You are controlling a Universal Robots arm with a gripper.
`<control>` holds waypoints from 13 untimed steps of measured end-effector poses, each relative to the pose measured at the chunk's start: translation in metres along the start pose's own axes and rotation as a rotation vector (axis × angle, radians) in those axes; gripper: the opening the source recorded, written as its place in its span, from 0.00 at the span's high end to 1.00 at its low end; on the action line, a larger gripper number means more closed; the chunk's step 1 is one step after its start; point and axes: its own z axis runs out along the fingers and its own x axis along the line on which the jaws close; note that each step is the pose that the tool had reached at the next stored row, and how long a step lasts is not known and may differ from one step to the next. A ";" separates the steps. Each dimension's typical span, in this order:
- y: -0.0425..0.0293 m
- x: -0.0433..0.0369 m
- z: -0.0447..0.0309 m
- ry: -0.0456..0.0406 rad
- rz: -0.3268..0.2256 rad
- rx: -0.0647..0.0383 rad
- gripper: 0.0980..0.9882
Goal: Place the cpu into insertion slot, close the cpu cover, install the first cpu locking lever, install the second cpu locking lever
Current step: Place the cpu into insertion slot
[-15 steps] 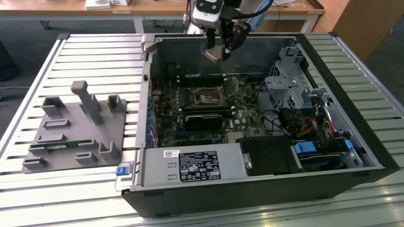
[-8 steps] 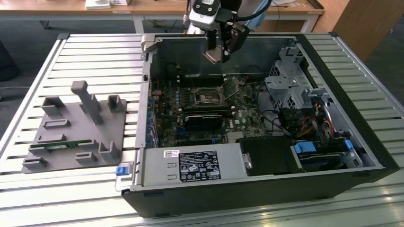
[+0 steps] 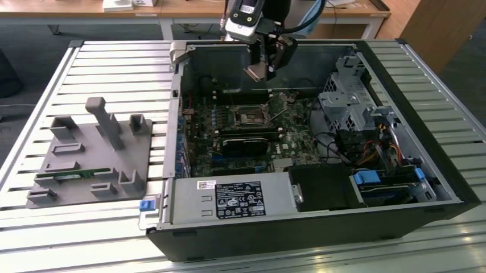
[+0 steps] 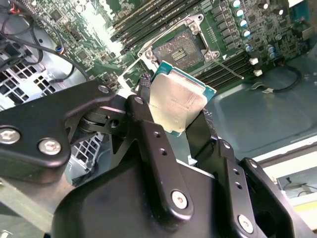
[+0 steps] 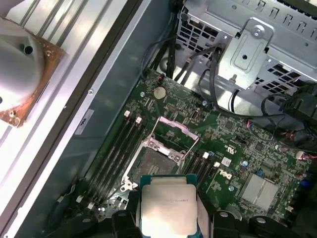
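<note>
- i see the gripper (image 4: 172, 118) clamped on the cpu (image 4: 181, 96) by two opposite edges.
- the cpu hangs above the insertion slot (image 4: 178, 48), not touching it.

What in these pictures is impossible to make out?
- The chip's underside: it faces away from the camera in both wrist views.
- Two of the chip's edges: covered by the tool's fingers in the second wrist view.
- Part of the socket: hidden behind the chip in the first wrist view.
- The socket's contacts: too small to tell in the exterior view.
</note>
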 end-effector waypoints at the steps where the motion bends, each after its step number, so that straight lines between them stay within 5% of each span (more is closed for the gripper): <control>1: -0.0001 0.0000 0.0003 -0.0009 0.010 0.000 0.51; 13: -0.0003 -0.0001 0.0020 -0.0131 0.143 -0.002 0.51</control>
